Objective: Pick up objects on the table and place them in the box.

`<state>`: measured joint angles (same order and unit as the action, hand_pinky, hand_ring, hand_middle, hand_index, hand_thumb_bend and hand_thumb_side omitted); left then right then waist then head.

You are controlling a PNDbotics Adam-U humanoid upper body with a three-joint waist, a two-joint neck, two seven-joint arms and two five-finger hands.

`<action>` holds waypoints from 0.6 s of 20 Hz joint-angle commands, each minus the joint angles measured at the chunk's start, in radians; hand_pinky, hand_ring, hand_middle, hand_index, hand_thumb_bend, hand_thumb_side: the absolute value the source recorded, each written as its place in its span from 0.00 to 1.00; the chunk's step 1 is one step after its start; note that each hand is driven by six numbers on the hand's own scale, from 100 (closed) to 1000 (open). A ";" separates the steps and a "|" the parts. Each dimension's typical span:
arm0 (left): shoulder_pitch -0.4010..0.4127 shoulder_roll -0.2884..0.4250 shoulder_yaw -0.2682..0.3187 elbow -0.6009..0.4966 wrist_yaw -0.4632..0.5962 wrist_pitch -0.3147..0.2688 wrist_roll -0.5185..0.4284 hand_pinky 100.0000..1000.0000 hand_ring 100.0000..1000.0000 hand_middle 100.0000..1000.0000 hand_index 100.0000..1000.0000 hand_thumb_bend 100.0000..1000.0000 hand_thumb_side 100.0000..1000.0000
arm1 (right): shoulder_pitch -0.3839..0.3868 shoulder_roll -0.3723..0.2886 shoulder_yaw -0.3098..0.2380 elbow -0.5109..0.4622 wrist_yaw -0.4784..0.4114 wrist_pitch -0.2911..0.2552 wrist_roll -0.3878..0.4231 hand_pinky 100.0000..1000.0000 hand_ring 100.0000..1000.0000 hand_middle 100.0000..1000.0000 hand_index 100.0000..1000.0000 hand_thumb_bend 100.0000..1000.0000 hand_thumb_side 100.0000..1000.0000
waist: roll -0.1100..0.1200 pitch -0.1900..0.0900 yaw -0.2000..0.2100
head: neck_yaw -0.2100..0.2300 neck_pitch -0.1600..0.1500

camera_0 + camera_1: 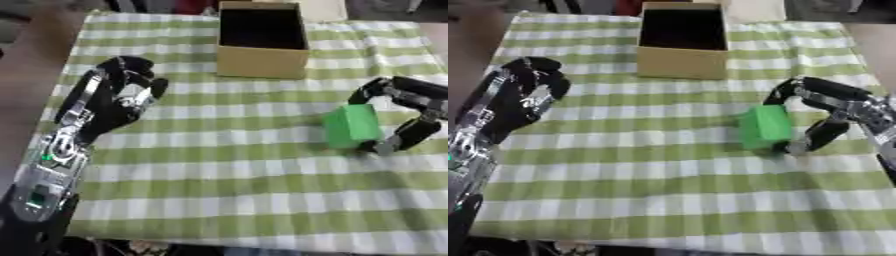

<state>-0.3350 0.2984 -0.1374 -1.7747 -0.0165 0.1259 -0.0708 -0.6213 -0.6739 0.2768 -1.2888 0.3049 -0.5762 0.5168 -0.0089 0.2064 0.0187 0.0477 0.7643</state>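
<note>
A green block (352,126) is held just above the green-and-white checked cloth at the right. My right hand (830,107) comes in from the right and is curled round the block, fingers over its top and thumb low at its near corner. An open cardboard box (262,40) stands at the far middle of the table, its inside dark. My left hand (118,95) rests at the left over the cloth, fingers curled, holding nothing.
The checked cloth (245,190) covers the table, whose bare brown top (26,70) shows along the left. The cloth's front edge runs along the bottom of both views.
</note>
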 commanded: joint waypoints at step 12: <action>-0.014 0.019 -0.002 -0.023 0.004 -0.006 -0.008 0.89 0.56 0.54 0.68 0.44 0.34 | -0.001 -0.164 -0.070 -0.131 -0.052 0.024 -0.082 0.69 0.76 0.40 0.62 0.47 0.00 | -0.029 -0.007 0.010 | 0.006 -0.033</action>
<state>-0.3350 0.2992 -0.1380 -1.7774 -0.0165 0.1227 -0.0735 -0.6072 -0.7872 0.2279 -1.3967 0.2617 -0.5523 0.4471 -0.0398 0.2131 0.0309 0.0550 0.7450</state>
